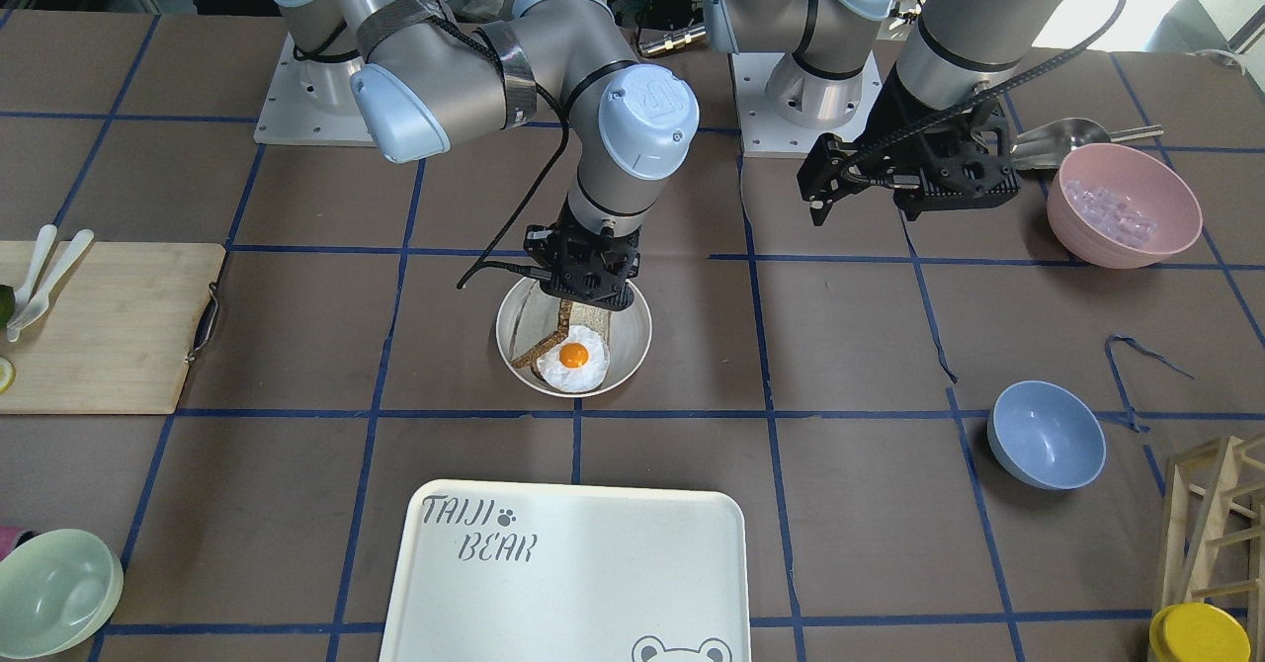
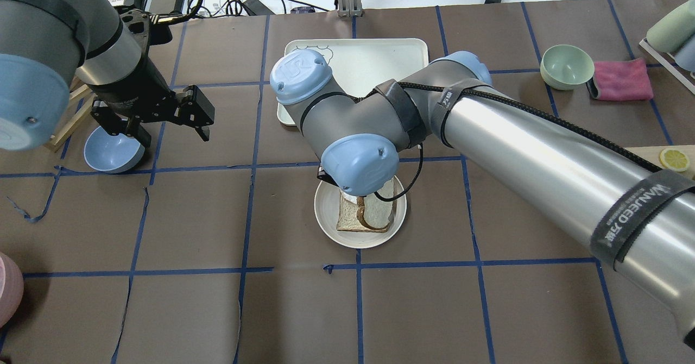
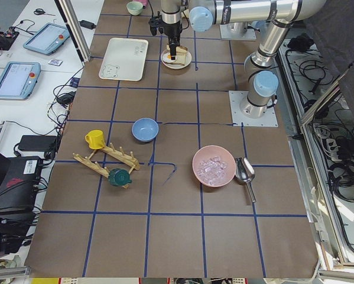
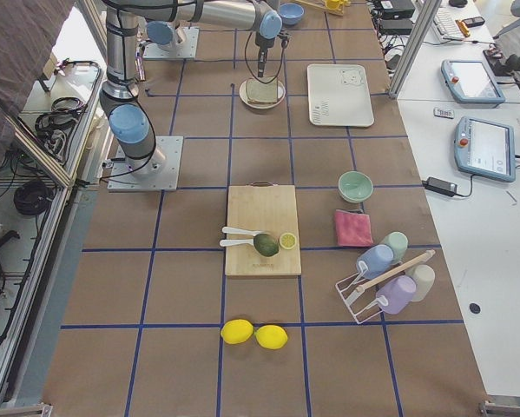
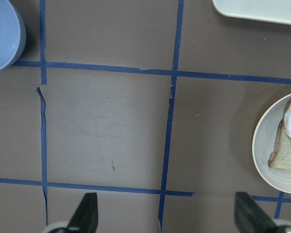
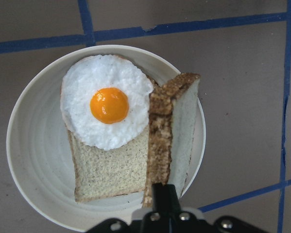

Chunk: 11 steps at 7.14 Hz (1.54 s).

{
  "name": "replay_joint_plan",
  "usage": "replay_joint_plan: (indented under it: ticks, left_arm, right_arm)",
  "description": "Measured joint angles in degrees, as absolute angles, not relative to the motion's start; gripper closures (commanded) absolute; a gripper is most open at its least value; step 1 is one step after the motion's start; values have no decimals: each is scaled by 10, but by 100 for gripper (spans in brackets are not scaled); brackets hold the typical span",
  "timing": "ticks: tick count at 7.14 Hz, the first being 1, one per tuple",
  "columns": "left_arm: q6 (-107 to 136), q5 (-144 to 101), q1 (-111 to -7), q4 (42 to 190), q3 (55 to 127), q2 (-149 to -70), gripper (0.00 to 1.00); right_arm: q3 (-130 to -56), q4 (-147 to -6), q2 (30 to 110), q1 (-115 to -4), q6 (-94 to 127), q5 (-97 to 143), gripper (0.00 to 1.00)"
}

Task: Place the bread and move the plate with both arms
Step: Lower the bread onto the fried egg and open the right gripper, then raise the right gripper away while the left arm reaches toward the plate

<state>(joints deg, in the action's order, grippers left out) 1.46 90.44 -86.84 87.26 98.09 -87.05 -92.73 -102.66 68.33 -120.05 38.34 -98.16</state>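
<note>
The off-white round plate (image 1: 632,341) sits mid-table and holds a paler tan-crusted slice (image 6: 111,170) with a fried egg (image 6: 109,104) on it. My right gripper (image 1: 583,301) is just above the plate, shut on the dark-crusted bread (image 6: 160,131). The bread stands on edge, leaning against the egg and the paler slice, with its lower end inside the plate. The bread (image 2: 374,212) also shows under the wrist in the overhead view. My left gripper (image 1: 825,183) is open and empty. It hovers over bare table to the plate's side, its fingers spread wide in the left wrist view (image 5: 167,213).
The white "TAIJI BEAR" tray (image 1: 573,583) lies beyond the plate. A blue bowl (image 1: 1046,435) and a pink bowl (image 1: 1124,205) of ice cubes are on my left side. A wooden cutting board (image 1: 109,326) and a pale green bowl (image 1: 54,593) are on my right.
</note>
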Motion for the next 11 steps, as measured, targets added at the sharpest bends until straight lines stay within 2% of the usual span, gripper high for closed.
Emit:
replay_joint_plan:
  ticks: [2, 3, 4, 5, 8, 11]
  left_arm:
    - [14, 904, -868, 873, 981, -872, 0]
    - [12, 904, -868, 873, 981, -873, 0]
    - [11, 904, -868, 873, 981, -873, 0]
    - [11, 903, -868, 872, 981, -874, 0]
    - [11, 905, -869, 874, 985, -874, 0]
    - [13, 904, -867, 869, 997, -876, 0]
  right_arm:
    - [-927, -1032, 679, -1204, 383, -978, 100]
    - [-928, -1032, 679, -1204, 383, -973, 59]
    - [-928, -1033, 679, -1205, 382, -971, 13]
    - [-928, -1041, 679, -1205, 381, -971, 0]
    - [-920, -1067, 684, -1197, 369, -969, 0]
    - [-912, -1037, 728, -1113, 198, -973, 0]
